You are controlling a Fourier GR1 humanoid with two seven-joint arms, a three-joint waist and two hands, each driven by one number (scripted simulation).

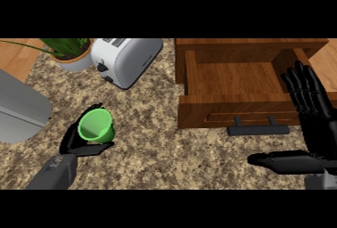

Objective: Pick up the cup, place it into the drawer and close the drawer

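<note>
The left hand (84, 144) comes in from the lower left on its grey forearm, angled up and to the right, and its black fingers and thumb are curled round a green cup (96, 126); the cup is tilted so that its open mouth faces the viewer and its inside shows, with the thumb lying across beneath its base and the fingers wrapping its left side; whether the cup is touching the surface (164, 151) or held just above it cannot be told from this view; it sits over the speckled stone surface at the left, well apart from the drawer (230, 91); the drawer is a wooden one, pulled open at the upper right, its bare wooden floor showing and its dark handle (258, 129) sticking out from the front panel towards the viewer; the right hand (316, 133) stands at the right edge, open, with straight fingers pointing up alongside the drawer's right side and the thumb stretched out flat to the left over the surface, holding nothing; behind the cup, at the upper left, a silver toaster (127, 59) lies at a slant, just beside a potted plant (71, 53) with long green leaves; a grey rounded object (20, 109) fills the left edge.
</note>
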